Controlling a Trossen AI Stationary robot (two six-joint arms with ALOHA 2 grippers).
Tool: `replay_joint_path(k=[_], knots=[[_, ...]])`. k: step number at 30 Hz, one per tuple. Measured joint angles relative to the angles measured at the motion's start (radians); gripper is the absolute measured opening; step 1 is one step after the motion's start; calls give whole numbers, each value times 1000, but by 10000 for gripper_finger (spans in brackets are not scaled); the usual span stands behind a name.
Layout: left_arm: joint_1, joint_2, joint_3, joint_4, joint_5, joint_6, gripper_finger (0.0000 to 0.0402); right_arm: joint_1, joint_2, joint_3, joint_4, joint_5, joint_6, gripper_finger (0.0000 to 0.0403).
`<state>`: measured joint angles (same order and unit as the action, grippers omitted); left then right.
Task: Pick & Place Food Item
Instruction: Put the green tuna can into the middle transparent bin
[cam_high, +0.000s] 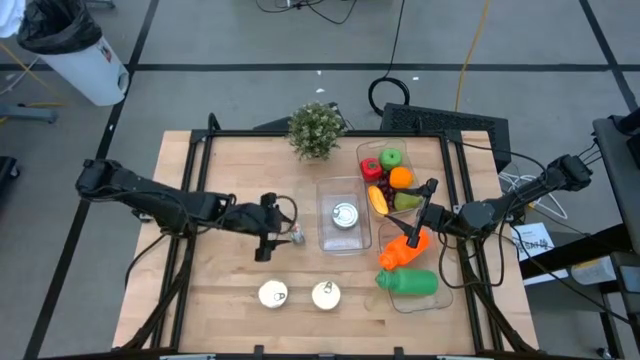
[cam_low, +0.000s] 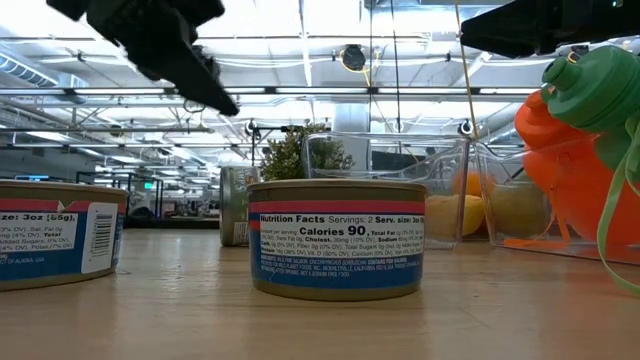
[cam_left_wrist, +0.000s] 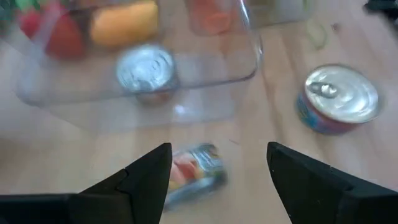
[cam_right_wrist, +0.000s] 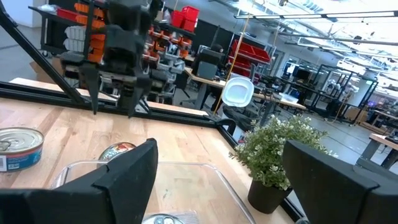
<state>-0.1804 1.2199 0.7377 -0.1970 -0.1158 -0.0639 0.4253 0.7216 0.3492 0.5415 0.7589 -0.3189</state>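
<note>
With its fingers spread and empty, the left gripper (cam_high: 272, 240) should drop straight over the toppled can (cam_left_wrist: 193, 171) on the tabletop (cam_high: 230, 180) beside the clear container (cam_high: 343, 243), straddling it squarely before closing, while the right gripper (cam_high: 427, 205) waits open over the fruit

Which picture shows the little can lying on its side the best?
The left wrist view: the tipped can lies on the wood right between the open left gripper fingers. The high view shows it small beside that gripper. The right wrist view glimpses it behind the clear container. The low view cannot settle it.
</note>
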Motion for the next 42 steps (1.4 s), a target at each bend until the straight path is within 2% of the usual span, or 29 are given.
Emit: replay_joint_path(k=[3, 7, 10, 16, 24, 31, 42], knots=[[-28, 41, 41, -11, -97, 124, 273, -1, 0, 0, 0, 0, -8, 325], [-51, 117, 79, -9, -199, 376, 273, -1, 0, 0, -1, 0, -11, 325], [-57, 174, 94, -11, -244, 448, 273, 0, 0, 0, 0, 0, -11, 325], [-34, 240, 155, -86, -178, 440, 273, -1, 0, 0, -1, 0, -9, 325], [-33, 243, 208, -254, -174, 646, 273, -1, 0, 0, 0, 0, -9, 325], [-23, 310, 207, -231, -216, 785, 273, -1, 0, 0, 0, 0, -11, 325], [25, 397, 207, -184, -173, 795, 270, -1, 0, 0, 0, 0, -9, 325]])
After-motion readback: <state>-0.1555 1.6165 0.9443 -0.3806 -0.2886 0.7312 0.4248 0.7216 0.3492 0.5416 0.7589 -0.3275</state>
